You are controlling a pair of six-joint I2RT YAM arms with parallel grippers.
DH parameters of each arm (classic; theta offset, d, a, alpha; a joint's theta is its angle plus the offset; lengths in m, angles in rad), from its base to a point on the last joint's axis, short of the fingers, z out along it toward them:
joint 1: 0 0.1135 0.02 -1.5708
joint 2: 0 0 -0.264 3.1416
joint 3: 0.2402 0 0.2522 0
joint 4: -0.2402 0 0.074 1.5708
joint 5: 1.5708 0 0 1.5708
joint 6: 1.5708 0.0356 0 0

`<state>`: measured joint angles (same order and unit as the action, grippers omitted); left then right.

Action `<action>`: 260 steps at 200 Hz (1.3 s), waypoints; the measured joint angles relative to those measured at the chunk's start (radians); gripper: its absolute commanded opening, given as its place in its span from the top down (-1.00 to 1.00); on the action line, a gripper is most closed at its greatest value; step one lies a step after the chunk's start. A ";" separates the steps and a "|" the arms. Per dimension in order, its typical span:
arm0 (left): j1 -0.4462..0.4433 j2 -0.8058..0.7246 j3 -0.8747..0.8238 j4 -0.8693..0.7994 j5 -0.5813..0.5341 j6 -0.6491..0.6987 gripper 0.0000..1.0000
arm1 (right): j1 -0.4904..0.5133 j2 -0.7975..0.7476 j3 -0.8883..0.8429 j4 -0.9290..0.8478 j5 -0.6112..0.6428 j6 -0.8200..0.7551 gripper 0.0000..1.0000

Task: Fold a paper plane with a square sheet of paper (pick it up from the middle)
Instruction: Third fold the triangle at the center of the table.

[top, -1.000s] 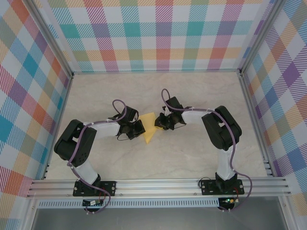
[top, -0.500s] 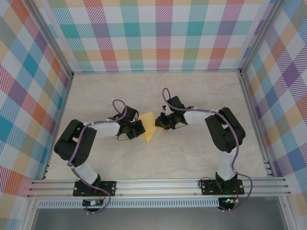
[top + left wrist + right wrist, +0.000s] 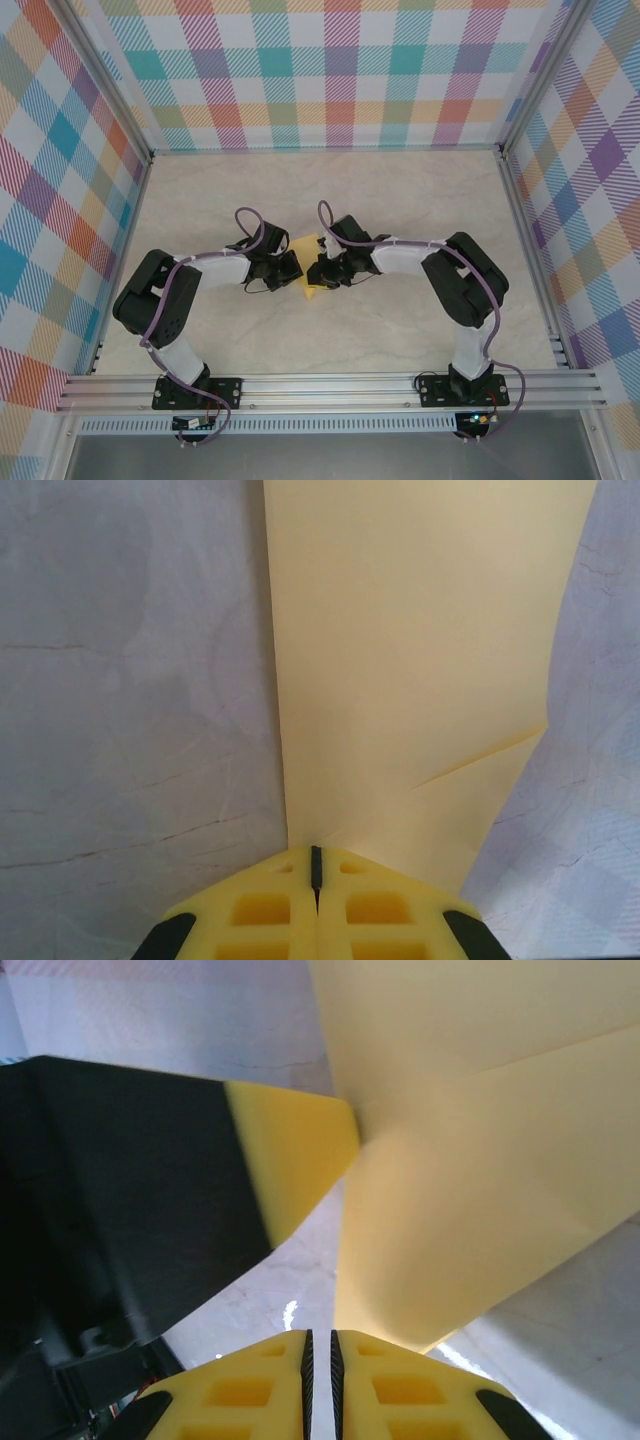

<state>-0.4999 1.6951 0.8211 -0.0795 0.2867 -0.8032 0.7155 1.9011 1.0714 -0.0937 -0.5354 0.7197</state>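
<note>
The main risk is a tear or a stray wrinkle. The sheet of paper (image 3: 420, 660) is thin, and the left gripper (image 3: 316, 865) has its fingers pressed together on the sheet's near edge. If the two arms pull apart or twist out of step, the sheet could rip at that pinch or take a fold where none is wanted. A second risk is a slip: the hold is on a narrow strip of edge, so a sideways tug could drag the sheet free and drop it onto the tabletop (image 3: 400, 200). A fold line that runs off true would also leave the plane lopsided.

The sheet fans out from the left gripper's fingertips, away from that arm, and is already a creased shape rather than a flat square. One crease (image 3: 480, 758) runs up to its edge just beyond the left gripper. From above, the sheet lies directly beside the left gripper, on its right. The right gripper (image 3: 320, 1345) sits on the sheet's other side, facing the left gripper. Its fingers are almost together with only a thin slit between them. The sheet's curled edge touches one fingertip, but I cannot tell whether any paper is caught in that slit.
</note>
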 measured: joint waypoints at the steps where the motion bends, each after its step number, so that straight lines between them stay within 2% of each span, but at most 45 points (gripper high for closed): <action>1: 0.000 0.000 0.000 0.000 0.000 0.000 0.93 | 0.000 0.002 0.000 0.000 0.000 -0.001 0.73; 59: -0.001 0.000 0.000 0.000 -0.003 0.000 0.93 | 0.014 0.051 0.002 -0.005 0.002 -0.011 0.74; 196: -0.003 0.000 0.001 -0.003 -0.010 -0.001 0.93 | 0.039 0.037 0.001 -0.009 -0.023 -0.042 0.77; 260: -0.003 0.000 0.001 -0.003 -0.011 -0.001 0.93 | 0.040 0.058 0.008 -0.059 0.003 -0.048 0.81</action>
<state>-0.5034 1.6951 0.8223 -0.0830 0.2760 -0.8043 0.7551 1.9594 1.0794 -0.1524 -0.5323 0.6720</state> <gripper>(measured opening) 0.054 0.094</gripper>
